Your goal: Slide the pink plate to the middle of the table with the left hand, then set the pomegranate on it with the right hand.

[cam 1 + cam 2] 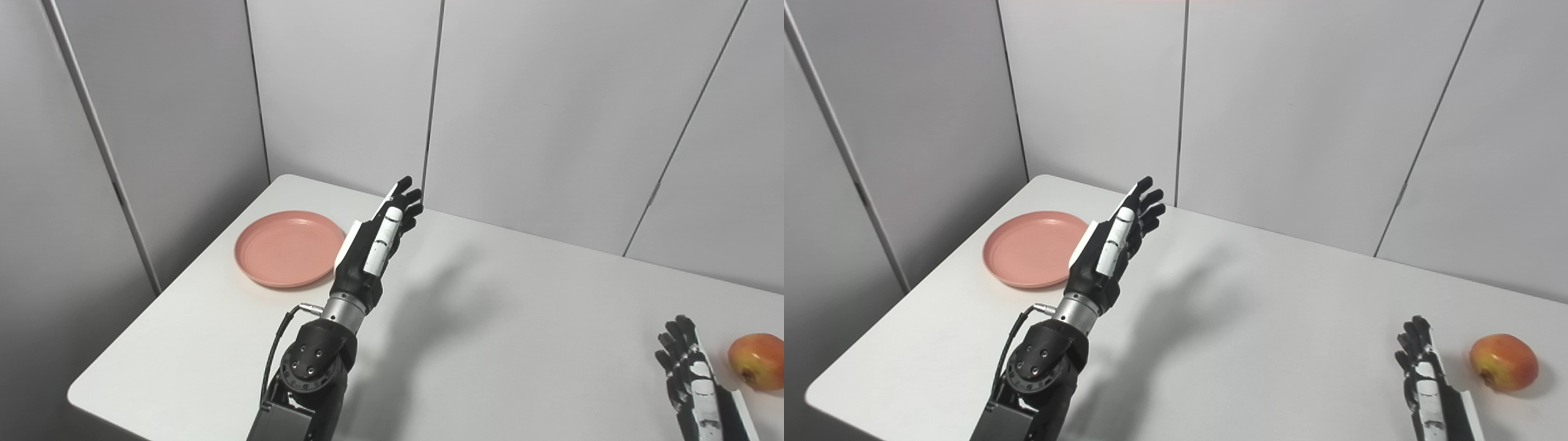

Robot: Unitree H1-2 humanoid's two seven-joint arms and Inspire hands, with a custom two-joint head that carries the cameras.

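The left hand is raised above the table, edge-on to the cameras, its fingers straight and loosely together, pointing toward the back wall; it holds nothing. Just to its left lies the pink plate, flat and empty near the table's far left corner; the heel of the hand overlaps the plate's right rim in both views, but whether it touches the plate cannot be told. The hand's shadow falls on the tabletop to its right. The right hand rests low at the near right of the table, fingers extended and slightly apart, empty. Just to its right, apart from it, the pomegranate sits on the table near the right edge, well away from the plate.
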